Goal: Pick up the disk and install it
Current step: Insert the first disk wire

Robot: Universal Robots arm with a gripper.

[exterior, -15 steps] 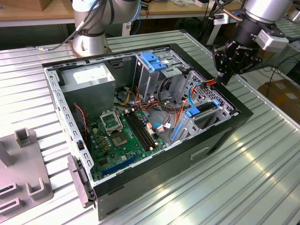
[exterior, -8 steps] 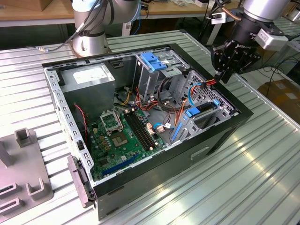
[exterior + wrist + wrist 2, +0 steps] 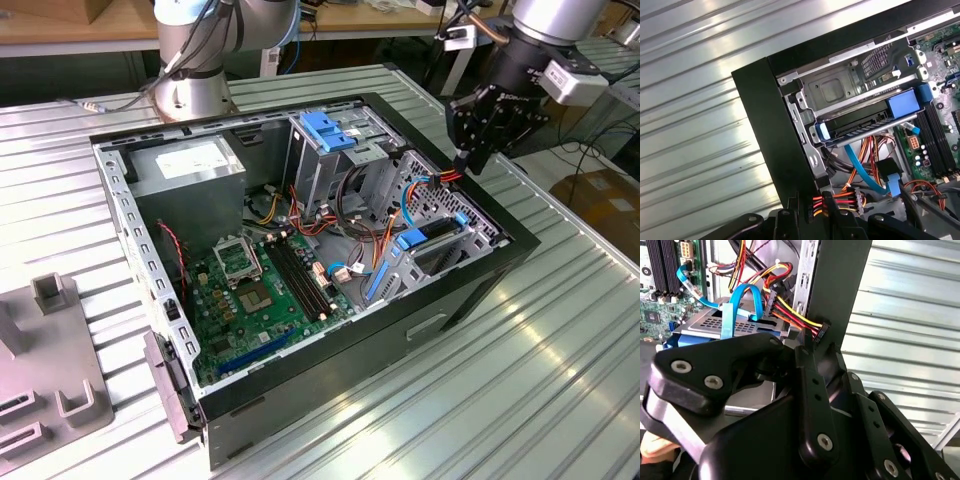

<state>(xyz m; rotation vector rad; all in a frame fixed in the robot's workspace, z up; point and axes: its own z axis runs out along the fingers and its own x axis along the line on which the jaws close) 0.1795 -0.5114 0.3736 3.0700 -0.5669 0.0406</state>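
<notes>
gripper (image 3: 468,158) part open around power connector (image 3: 821,331) — fingers (image 3: 841,217) cut off, disk (image 3: 860,121) seated in bay (image 3: 837,90), mostly hidden

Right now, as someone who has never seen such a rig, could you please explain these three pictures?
It is one grey robot arm ending in a black jointed tool. The exterior view comes from a camera off the arm; both wrist views come from cameras riding on it. On the ribbed metal table stands an open black computer case with a green circuit board. The tool's tip is at a bundle of red, yellow and black wires by the case's edge; whether it grips them is unclear. The dark flat hard drive in a blue plastic frame sits in the case's metal bay.
</notes>
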